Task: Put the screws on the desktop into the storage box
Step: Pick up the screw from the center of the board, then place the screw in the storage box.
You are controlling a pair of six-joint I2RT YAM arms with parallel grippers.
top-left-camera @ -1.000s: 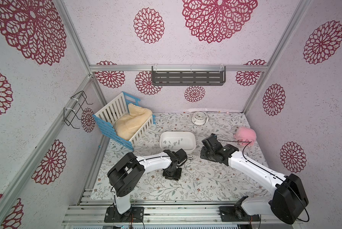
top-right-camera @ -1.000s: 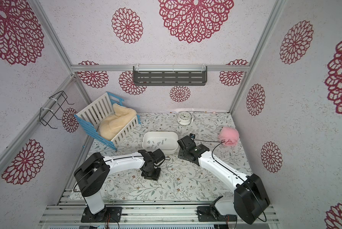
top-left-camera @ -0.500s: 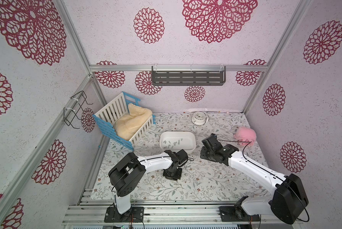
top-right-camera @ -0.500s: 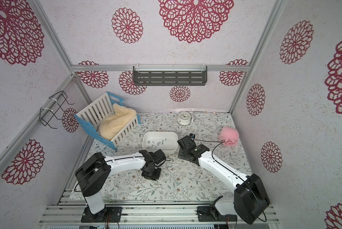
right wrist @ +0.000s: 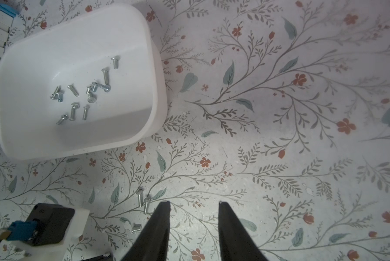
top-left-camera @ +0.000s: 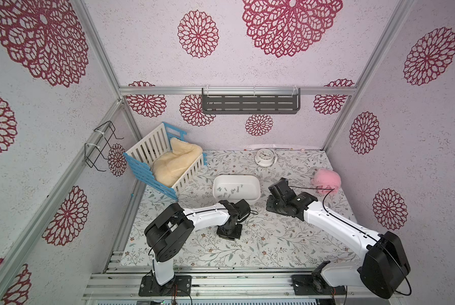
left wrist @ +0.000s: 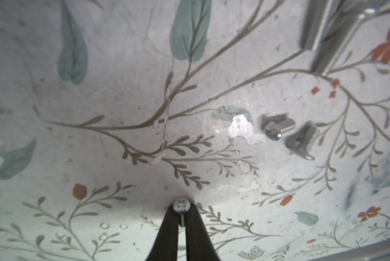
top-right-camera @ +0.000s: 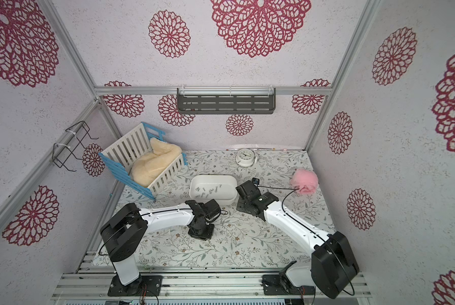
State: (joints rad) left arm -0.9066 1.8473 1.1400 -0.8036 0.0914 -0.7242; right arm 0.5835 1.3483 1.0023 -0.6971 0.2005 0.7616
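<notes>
My left gripper (left wrist: pixel 181 209) points down at the desktop (left wrist: pixel 121 90) and is shut on a small silver screw (left wrist: pixel 181 205), head showing between the tips. Two short screws (left wrist: pixel 277 127) lie close by on the leafy print. In both top views this gripper (top-left-camera: pixel 229 233) (top-right-camera: pixel 200 233) stands in front of the white storage box (top-left-camera: pixel 250 199) (top-right-camera: pixel 221 200). Several screws (right wrist: pixel 87 90) lie inside the box (right wrist: pixel 160 101). My right gripper (right wrist: pixel 194 203) hangs open and empty above the desktop to the right of the box, with two long screws (right wrist: pixel 140 198) and a short one (right wrist: pixel 136 227) beside its left finger.
A blue-and-white slatted crate (top-left-camera: pixel 165 163) with cream fleece stands at the back left. A white clock (top-left-camera: pixel 265 157) sits by the back wall and a pink puff (top-left-camera: pixel 326 182) at the right. A grey shelf (top-left-camera: pixel 250 103) and a wire rack (top-left-camera: pixel 99 145) hang on the walls.
My left gripper's jaws have closed onto a screw on the desktop, the arm barely shifting. The right arm has not moved.
</notes>
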